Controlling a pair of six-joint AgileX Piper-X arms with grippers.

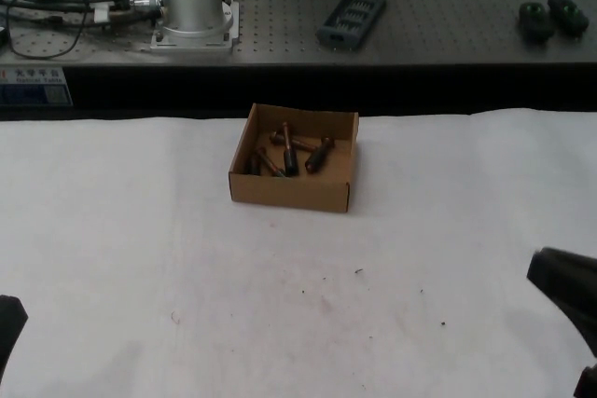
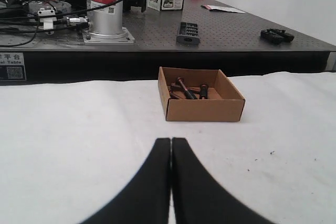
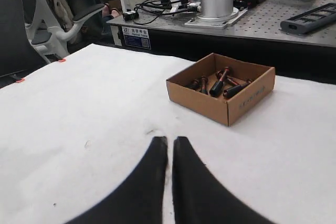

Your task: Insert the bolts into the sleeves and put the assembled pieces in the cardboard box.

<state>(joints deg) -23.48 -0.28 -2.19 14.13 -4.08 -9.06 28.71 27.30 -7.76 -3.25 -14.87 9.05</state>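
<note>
The cardboard box (image 1: 292, 189) stands open on the white cloth toward the back middle, with several bolts in dark sleeves (image 1: 291, 151) lying inside it. The box (image 2: 202, 109) and the assembled pieces (image 2: 189, 90) also appear in the left wrist view, and the same box (image 3: 223, 106) with its pieces (image 3: 219, 84) in the right wrist view. My left gripper (image 2: 171, 141) is shut with nothing in it, well in front of the box. My right gripper (image 3: 169, 140) is shut and empty too, in front of the box, to its right. At the near corners sit an arm (image 1: 9, 323) and another arm (image 1: 567, 286).
A white cloth (image 1: 187, 258) covers the bench. Behind it runs a dark perforated table (image 1: 438, 6) with a metal column base (image 1: 191, 6), cables, a black slotted tray (image 1: 351, 14) and small black parts (image 1: 552, 18). Chairs (image 3: 47, 14) stand off to one side.
</note>
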